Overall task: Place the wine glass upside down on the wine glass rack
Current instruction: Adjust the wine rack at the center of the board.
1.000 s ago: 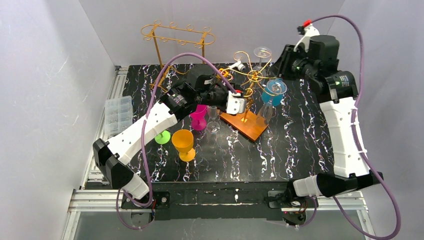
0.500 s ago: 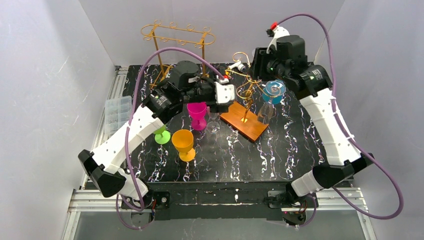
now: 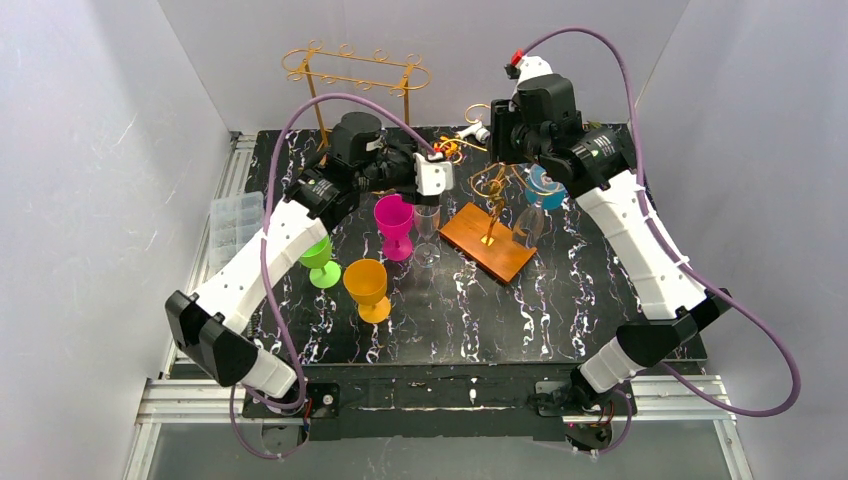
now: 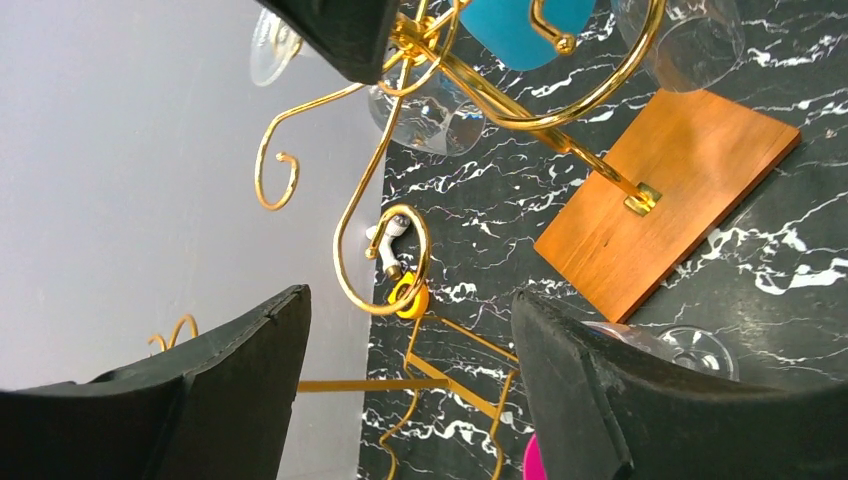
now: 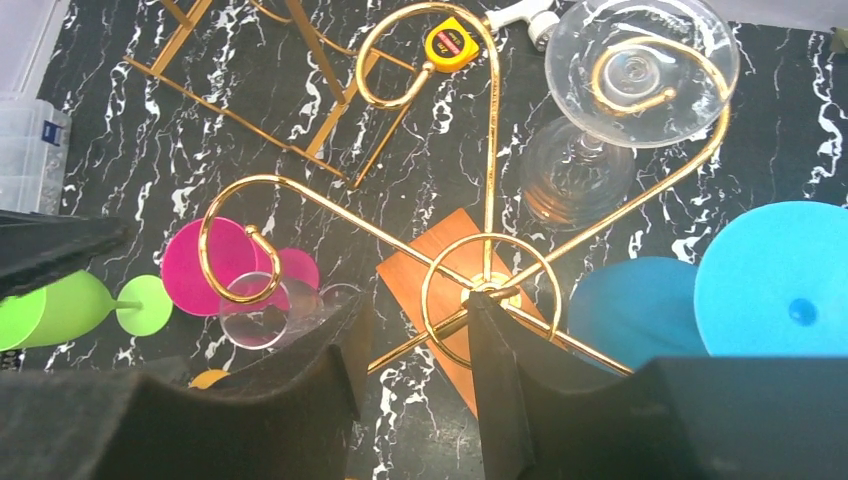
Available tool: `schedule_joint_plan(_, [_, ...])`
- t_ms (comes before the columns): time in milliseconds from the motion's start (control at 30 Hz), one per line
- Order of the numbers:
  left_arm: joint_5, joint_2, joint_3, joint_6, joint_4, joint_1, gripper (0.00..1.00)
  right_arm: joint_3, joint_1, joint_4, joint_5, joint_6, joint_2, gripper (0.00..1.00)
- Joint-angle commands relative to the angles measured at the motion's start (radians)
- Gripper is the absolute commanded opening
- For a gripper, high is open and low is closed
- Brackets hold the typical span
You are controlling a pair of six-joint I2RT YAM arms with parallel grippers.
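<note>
**Status: clear wine glass (image 3: 427, 238) upright on counter (image 3: 450, 325), both pincers empty**

Clear wine glass stands at 9 o'clock of the wooden base (image 4: 665, 200) of the wine glass rack (image 4: 560, 143), just beside it, not on the rack.

Left pincer (image 4: 410, 308) hovers over the glass rim. Its fingers are spread wide with nothing between them.

Right pincer (image 5: 412, 315) hangs above the rack hub. Its fingers are apart by a narrower gap and clamp nothing. The hub ring shows through the gap.

From the hub in the right wrist view:
- Blue glass (image 5: 790, 290) hangs inverted at 3 o'clock.
- Second clear glass (image 5: 640, 60) hangs inverted at 1 o'clock.

From the clear wine glass in the top view:
- Pink goblet (image 3: 393, 222) is just beside it at 9 o'clock.
- Orange goblet (image 3: 367, 287) is at 7 o'clock.
- Green goblet (image 3: 322, 262) is farther out at 9 o'clock.
</note>
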Motion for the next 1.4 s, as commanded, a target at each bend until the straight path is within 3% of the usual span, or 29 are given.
schedule_joint_plan(0, [0.063,0.034,0.008,0.123,0.025,-0.001,0.7,0.051,0.009,-0.001,0.066,-0.009,-0.002,0.48])
schedule_joint_plan(100, [0.082,0.053,0.01,0.18,0.024,0.001,0.65,0.05,0.01,-0.013,0.076,-0.011,-0.013,0.48])
schedule_joint_plan(300, [0.092,0.074,-0.001,0.266,0.05,0.001,0.38,0.014,0.011,-0.007,0.085,-0.012,-0.026,0.51])
schedule_joint_plan(433, [0.109,0.075,0.007,0.272,0.036,0.001,0.31,-0.002,0.011,0.009,0.085,-0.018,-0.018,0.58])
schedule_joint_plan(667, [0.129,0.107,0.057,0.262,-0.031,0.001,0.12,-0.008,0.011,0.028,0.081,-0.026,0.005,0.62])
schedule_joint_plan(867, [0.157,0.111,0.067,0.249,-0.042,-0.005,0.11,-0.038,0.011,0.047,0.092,-0.035,0.018,0.59])
schedule_joint_plan(1367, [0.172,0.15,0.118,0.153,-0.046,-0.042,0.11,-0.101,0.01,0.118,0.128,-0.089,0.001,0.25])
